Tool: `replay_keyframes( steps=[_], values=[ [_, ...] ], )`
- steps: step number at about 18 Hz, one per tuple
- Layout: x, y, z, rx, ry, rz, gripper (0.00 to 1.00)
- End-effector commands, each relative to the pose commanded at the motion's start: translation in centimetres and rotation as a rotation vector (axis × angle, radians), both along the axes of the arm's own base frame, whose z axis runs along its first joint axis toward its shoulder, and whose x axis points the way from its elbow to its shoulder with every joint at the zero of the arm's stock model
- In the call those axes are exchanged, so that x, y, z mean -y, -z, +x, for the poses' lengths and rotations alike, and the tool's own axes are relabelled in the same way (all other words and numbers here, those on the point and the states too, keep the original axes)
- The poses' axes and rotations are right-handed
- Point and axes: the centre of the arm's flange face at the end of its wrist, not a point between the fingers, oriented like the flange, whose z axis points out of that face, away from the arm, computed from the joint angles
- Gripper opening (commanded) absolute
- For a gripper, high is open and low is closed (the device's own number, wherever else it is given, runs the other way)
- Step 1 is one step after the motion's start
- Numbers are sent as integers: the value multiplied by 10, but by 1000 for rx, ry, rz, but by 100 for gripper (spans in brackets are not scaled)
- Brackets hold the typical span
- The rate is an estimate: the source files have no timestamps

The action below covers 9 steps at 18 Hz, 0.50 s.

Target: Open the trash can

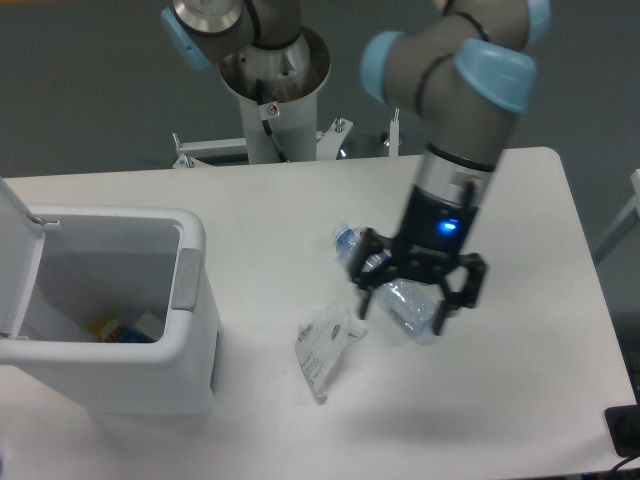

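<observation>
From my remote view, one trash can stands at the bench's left edge, lid raised upright on its far-left side, grey tab on the right rim. My claw hangs well apart to its right, fingers spread wide, gripping nothing, directly above one clear plastic bottle. One crumpled clear wrapper lies between can and claw. Small items inside the can are too unclear to count.

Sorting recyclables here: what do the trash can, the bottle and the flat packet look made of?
Trash can: opaque white moulded plastic, smooth, rounded corners. Bottle, under the pincer: clear thin plastic, see-through with a blue cap. Packet: probably transparent plastic film, crinkled and glinting.
</observation>
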Motion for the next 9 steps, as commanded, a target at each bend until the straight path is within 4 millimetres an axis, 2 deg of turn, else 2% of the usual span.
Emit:
replay_keyframes(
  steps=[3, 5, 7, 9],
  values=[
    [11, 10, -24, -27, 14, -7, 100],
    [14, 20, -32, -69, 62, -28, 100],
    [31, 39, -51, -184, 111, -222, 100],
    [35, 48, -58, -211, 156, -341, 100]
  ],
)
